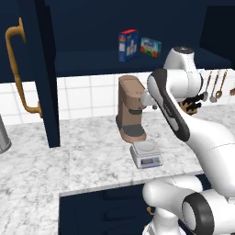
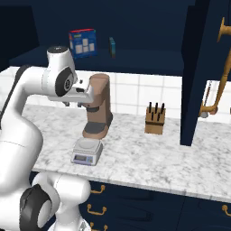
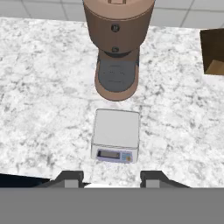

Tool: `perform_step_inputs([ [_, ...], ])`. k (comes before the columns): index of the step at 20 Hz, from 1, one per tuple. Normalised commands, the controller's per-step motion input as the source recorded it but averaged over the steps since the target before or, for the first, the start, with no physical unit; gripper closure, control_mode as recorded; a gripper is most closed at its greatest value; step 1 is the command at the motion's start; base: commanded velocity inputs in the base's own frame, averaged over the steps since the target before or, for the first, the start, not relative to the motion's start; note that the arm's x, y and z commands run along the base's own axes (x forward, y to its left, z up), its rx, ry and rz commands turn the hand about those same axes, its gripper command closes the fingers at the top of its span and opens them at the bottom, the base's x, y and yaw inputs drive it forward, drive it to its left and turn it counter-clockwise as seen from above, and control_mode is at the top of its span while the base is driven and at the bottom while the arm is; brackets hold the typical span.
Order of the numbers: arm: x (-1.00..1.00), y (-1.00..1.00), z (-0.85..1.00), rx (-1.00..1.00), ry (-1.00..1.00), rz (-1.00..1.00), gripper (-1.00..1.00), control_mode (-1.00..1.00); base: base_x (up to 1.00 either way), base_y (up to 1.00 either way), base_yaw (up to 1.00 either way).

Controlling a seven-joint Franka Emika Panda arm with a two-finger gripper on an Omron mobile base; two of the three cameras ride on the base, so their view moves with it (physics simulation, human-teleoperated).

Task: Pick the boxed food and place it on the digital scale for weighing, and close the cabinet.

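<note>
The boxed food [image 1: 128, 45] [image 2: 82, 43] stands upright on the shelf of the open navy cabinet [image 1: 82, 62] [image 2: 149, 61], well above the counter. Below it on the marble counter, the pale grey digital scale [image 1: 146, 153] [image 2: 86, 150] [image 3: 116, 135] sits in front of the coffee machine. My gripper [image 1: 149, 104] [image 2: 74, 105] [image 3: 111, 177] hangs above the scale, pointing down, next to the coffee machine's upper part. Its fingers stand apart with nothing between them. The cabinet doors [image 1: 27, 69] [image 2: 198, 67] with brass handles are swung open on both sides.
A tall brown coffee machine [image 1: 131, 108] [image 2: 98, 106] [image 3: 117, 43] stands right behind the scale. A smaller light-blue box [image 1: 151, 47] [image 2: 112, 47] stands on the shelf beside the carton. A knife block [image 2: 154, 119] [image 3: 213, 52] sits to the right, with utensils [image 1: 215, 85] hanging on the wall.
</note>
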Motion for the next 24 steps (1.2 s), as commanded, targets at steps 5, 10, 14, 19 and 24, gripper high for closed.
perform_step_inputs([
  [5,-0.36,0.03,0.0,0.0,-0.08,0.0,-1.0,-1.0,0.0,0.0,0.0],
  [10,-0.19,0.15,0.29,0.0,-0.08,-0.03,-1.0,-1.0,0.0,0.0,0.0],
  [14,-0.1,0.26,0.6,0.0,-0.13,-0.06,-1.0,-1.0,0.0,0.0,0.0],
  [19,-0.01,0.42,0.51,0.0,-0.15,-0.13,-1.0,-1.0,0.0,0.0,0.0],
  [24,0.0,0.42,0.56,0.0,-0.18,-0.12,-1.0,-1.0,0.0,0.0,0.0],
])
